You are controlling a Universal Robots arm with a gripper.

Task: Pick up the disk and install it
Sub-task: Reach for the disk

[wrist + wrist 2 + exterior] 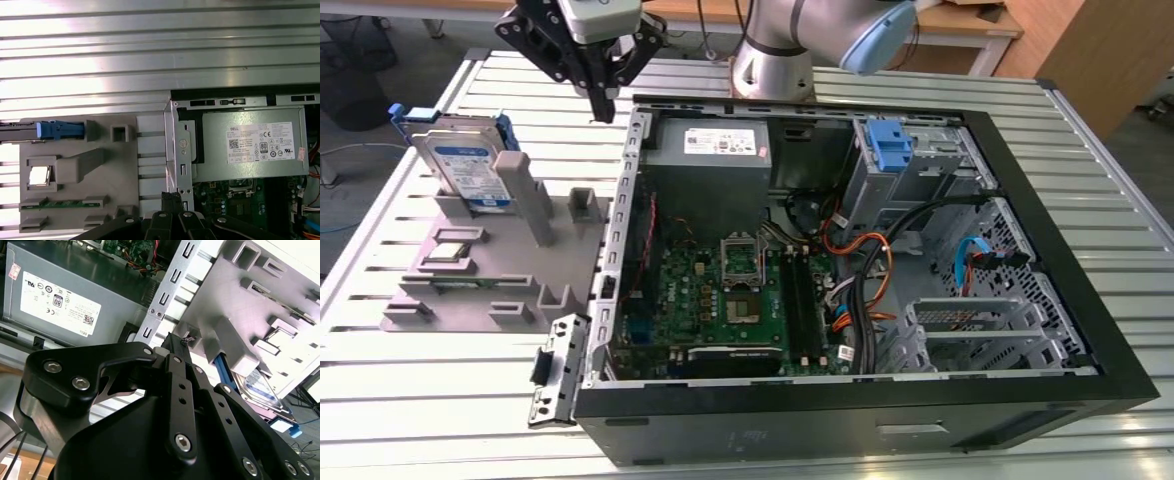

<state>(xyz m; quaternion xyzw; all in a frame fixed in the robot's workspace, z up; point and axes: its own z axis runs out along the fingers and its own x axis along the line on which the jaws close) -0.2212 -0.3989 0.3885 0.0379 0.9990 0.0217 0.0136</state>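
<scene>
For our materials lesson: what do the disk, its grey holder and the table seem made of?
Disk: silvery metal casing, dull sheen; blue rails look plastic. Holder: matte grey plastic, probably, no shine. Table: bare metal, likely aluminium; slats glare brightly.

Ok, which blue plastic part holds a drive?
The rails around the disk on the grey stand outside the computer case; the blue latch inside the case holds none.

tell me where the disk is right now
The disk stands on edge in the grey fixture on the exterior view's left, outside the open computer case; the gripper hangs between it and the case's wall.
</scene>
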